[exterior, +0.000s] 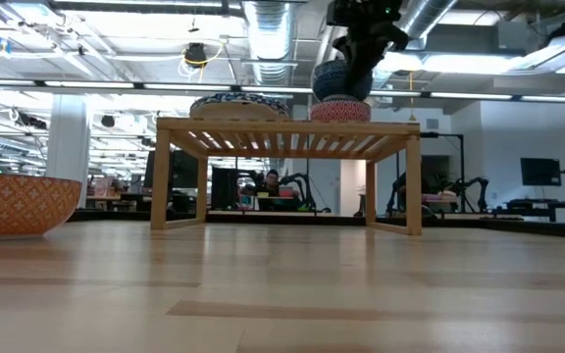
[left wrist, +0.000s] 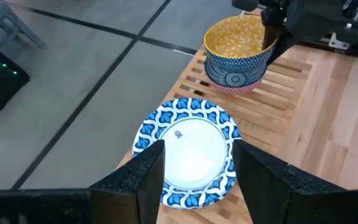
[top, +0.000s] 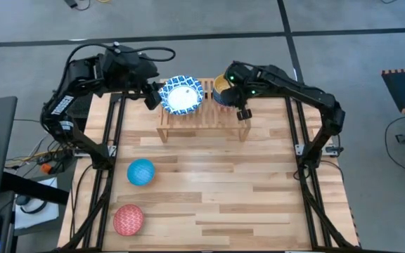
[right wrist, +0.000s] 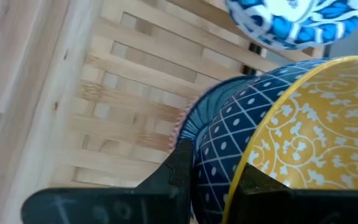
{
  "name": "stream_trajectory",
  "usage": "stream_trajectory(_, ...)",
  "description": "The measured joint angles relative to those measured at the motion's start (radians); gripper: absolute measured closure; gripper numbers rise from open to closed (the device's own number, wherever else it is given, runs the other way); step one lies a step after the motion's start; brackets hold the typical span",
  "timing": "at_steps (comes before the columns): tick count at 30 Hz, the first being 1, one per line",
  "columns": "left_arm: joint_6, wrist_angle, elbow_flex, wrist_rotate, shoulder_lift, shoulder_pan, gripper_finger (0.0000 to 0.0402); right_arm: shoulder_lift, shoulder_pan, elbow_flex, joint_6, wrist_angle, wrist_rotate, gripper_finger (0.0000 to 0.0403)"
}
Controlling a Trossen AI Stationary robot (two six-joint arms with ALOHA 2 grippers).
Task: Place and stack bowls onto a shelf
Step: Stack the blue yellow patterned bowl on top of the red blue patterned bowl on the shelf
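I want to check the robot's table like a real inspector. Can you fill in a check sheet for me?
Surface: wooden table, mostly bare.
Job's things: white-and-blue bowl on the shelf; yellow-lined bowl on a red bowl there; light blue bowl and second red bowl on the table.
Clutter: nothing seen.
Grippers: left gripper open over the white-and-blue bowl; right gripper shut on the yellow-lined bowl's rim.
Cables: bundle beside the table.
Surroundings: grey floor, workshop, seated person.

In the low view the light blue bowl's orange outside is cut off by the left edge, the right gripper (exterior: pixel 361 49) runs off the top, and the lower bowl (exterior: pixel 340 111) on the shelf (exterior: pixel 287 127) shows only its pink rim beneath the dark blue bowl (exterior: pixel 339 80).
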Motion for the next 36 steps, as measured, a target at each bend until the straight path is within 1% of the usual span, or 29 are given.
stream_trajectory(5, 0.0, -0.001, 0.0, 0.001, 0.007, 0.0, 0.0228, 0.002, 0.0, -0.075, 0.032, 0.016, 0.001, 0.0335)
stream_trajectory(8, 0.0, -0.001, 0.0, 0.001, 0.006, 0.0, 0.0228, -0.001, 0.002, -0.113, 0.035, 0.046, 0.026, 0.0332)
stream_trajectory(11, -0.007, -0.001, 0.0, 0.001, 0.006, 0.0, 0.0228, -0.001, 0.001, -0.115, 0.043, 0.062, 0.03, 0.0331)
stream_trajectory(14, -0.01, -0.001, 0.0, 0.014, 0.006, 0.0, 0.0228, 0.0, -0.001, -0.117, 0.044, 0.114, 0.04, 0.0327)
stream_trajectory(17, -0.025, -0.002, 0.0, 0.025, 0.006, 0.0, 0.0228, 0.001, -0.001, -0.117, 0.043, 0.143, 0.076, 0.0316)
stream_trajectory(22, -0.044, -0.025, 0.0, 0.026, 0.006, 0.0, 0.0228, 0.001, -0.002, -0.117, 0.036, 0.148, 0.095, 0.0275)
stream_trajectory(31, -0.071, -0.081, 0.0, 0.017, 0.006, 0.0, 0.0228, 0.001, 0.004, -0.117, 0.04, 0.155, 0.195, 0.0178)
stream_trajectory(33, -0.092, -0.096, 0.0, 0.017, 0.006, 0.0, 0.0228, 0.0, 0.015, -0.117, 0.045, 0.146, 0.219, 0.0165)
stream_trajectory(36, -0.126, -0.12, -0.014, 0.007, 0.004, -0.013, 0.0228, -0.011, 0.031, -0.117, 0.065, 0.126, 0.22, 0.0159)
